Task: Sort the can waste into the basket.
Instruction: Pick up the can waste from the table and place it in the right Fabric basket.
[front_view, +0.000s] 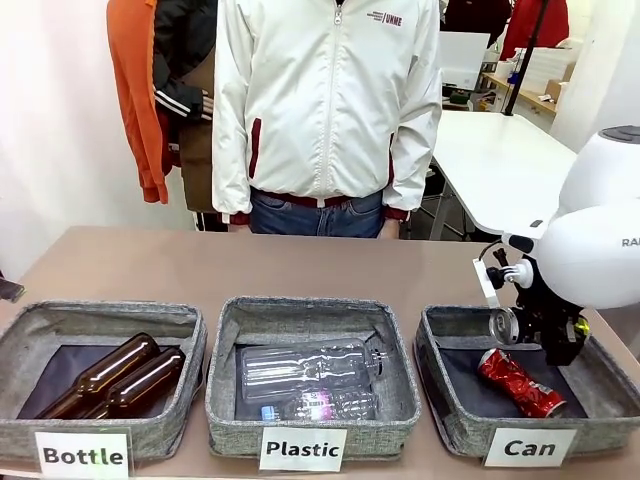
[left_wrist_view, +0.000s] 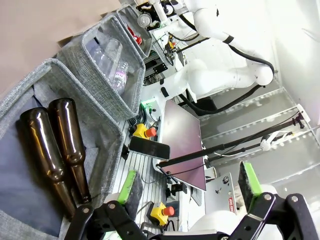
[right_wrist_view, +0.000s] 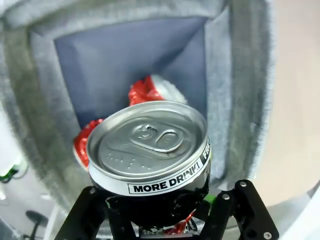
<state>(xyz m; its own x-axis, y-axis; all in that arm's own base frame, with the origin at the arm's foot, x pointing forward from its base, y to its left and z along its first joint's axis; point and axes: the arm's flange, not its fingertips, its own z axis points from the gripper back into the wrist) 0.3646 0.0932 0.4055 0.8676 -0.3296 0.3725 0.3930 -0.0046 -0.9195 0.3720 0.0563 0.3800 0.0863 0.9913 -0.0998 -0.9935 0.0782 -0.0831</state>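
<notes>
Nearest the right wrist camera, the dark can (right_wrist_view: 150, 150) sits clamped between the fingers of the right gripper (right_wrist_view: 165, 210), silver top facing the lens with its pull tab visible; the can's long axis runs across the fingers, toward the camera. From the front, the same can (front_view: 503, 325) hangs with its silver top turned to picture left, long axis roughly level, above the far-left part of the Can basket (front_view: 455, 420). The right gripper (front_view: 540, 325) is pressed shut on it. A red can (front_view: 518, 382) already lies on the basket's dark lining, crushed, its long axis running diagonally from far-left to near-right. Judged from this, one can is sorted, and the dark can is over the basket but not yet released; letting go is the step that remains for it. No further can is visible on the table (front_view: 300, 270). The left gripper (left_wrist_view: 192, 210) stands spread and empty, beside the Bottle basket (left_wrist_view: 95, 115), which holds two brown bottles (left_wrist_view: 55, 150). The Plastic basket (front_view: 230, 400) holds clear bottles (front_view: 305, 370). A person (front_view: 325, 110) stands at the far side.
</notes>
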